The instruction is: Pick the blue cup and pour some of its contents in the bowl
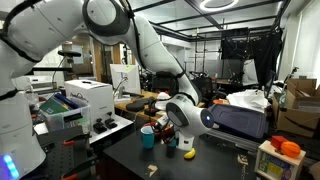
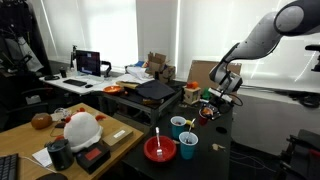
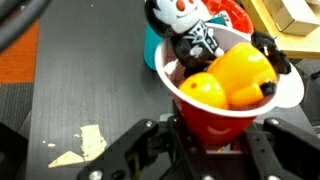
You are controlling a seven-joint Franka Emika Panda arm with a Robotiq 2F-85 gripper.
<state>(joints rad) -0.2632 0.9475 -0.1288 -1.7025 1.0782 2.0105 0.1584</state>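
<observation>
gripper (image 3: 205,152) stands part closed and seems to clasp a red cup (image 3: 225,128) with a yellow toy figure in it, not the blue cup (image 3: 150,50). that one stands upright beyond, at about 11 o'clock, half hidden by a skeleton toy (image 3: 190,35) that is also in the red cup. in an exterior view the red bowl (image 2: 150,152) sits well apart.

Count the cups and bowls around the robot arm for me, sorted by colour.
blue cups: 2
red bowl: 1
red cup: 1
Total: 4
</observation>
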